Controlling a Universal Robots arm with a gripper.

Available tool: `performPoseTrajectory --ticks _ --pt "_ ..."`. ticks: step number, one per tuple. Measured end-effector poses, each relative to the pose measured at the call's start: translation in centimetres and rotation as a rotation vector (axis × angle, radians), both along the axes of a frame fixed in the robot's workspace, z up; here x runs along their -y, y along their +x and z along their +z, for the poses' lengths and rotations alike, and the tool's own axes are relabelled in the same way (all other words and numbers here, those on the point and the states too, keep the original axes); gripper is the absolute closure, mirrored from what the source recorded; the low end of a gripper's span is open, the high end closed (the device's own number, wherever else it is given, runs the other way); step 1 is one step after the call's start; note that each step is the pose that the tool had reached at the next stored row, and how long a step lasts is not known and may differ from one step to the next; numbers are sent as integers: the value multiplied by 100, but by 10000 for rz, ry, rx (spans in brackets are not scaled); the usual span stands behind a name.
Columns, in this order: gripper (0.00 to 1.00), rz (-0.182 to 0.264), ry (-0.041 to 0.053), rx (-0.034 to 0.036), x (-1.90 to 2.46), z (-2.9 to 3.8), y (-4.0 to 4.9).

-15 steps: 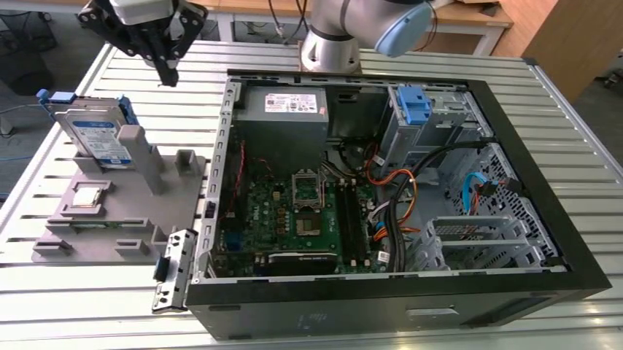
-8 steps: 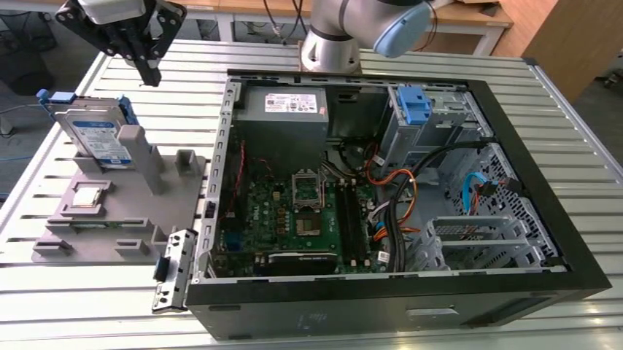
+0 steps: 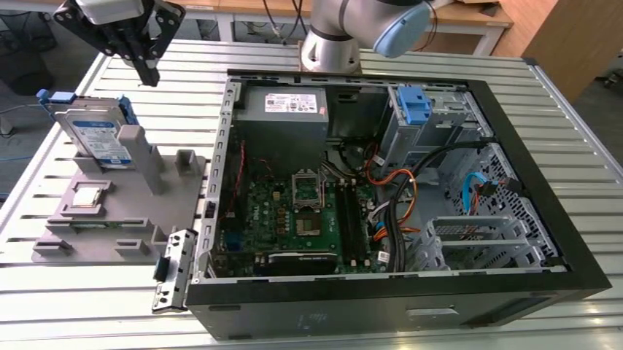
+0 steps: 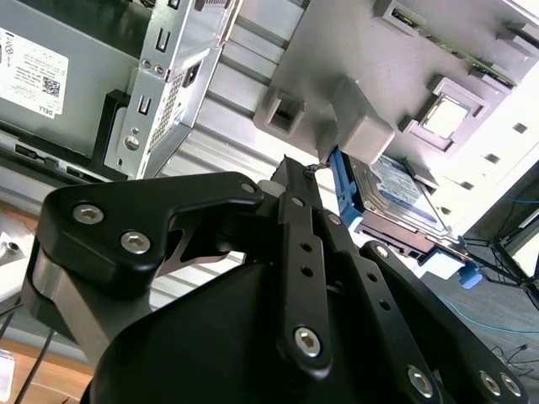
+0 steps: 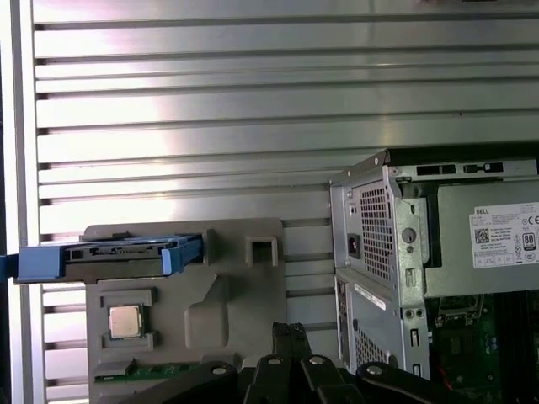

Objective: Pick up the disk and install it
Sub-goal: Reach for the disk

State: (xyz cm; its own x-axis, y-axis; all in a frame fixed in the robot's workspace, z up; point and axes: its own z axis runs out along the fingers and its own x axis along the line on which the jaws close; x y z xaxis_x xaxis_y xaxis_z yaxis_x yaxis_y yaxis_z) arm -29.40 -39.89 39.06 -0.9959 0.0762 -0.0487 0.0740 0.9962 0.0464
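Note:
The disk [image 3: 98, 138], silver-grey with a white-and-blue label and blue rails, stands on edge in a slot of the grey fixture [image 3: 107, 211] at the exterior view's left. My gripper [image 3: 148, 76] hangs above and behind the disk, clear of it, fingers pressed together and holding nothing. In the first wrist view the disk [image 5: 109, 257] appears edge-on, beyond the shut gripper [image 5: 290, 332]. In the second wrist view the gripper [image 4: 295, 168] points toward the fixture [image 4: 370, 50], with the disk [image 4: 396, 189] just past it.
An open black computer case [image 3: 545, 189] lies on the slatted metal table [image 3: 117, 321]. It holds a motherboard [image 3: 302, 211], a grey power supply [image 3: 282, 109], cables and a blue bracket [image 3: 416, 106] in the drive cage. A processor chip [image 5: 126, 321] sits on the fixture.

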Motion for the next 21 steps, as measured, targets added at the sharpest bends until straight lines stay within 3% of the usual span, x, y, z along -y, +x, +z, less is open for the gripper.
performPoseTrajectory --ticks 1,4,10,21 --pt "89 0 0 -50 0 -1 -1" --pt "89 0 0 -65 0 -1 0" --pt "89 0 0 -68 -2 -5 -38" --pt "89 -1 1 -67 -51 -19 -130"
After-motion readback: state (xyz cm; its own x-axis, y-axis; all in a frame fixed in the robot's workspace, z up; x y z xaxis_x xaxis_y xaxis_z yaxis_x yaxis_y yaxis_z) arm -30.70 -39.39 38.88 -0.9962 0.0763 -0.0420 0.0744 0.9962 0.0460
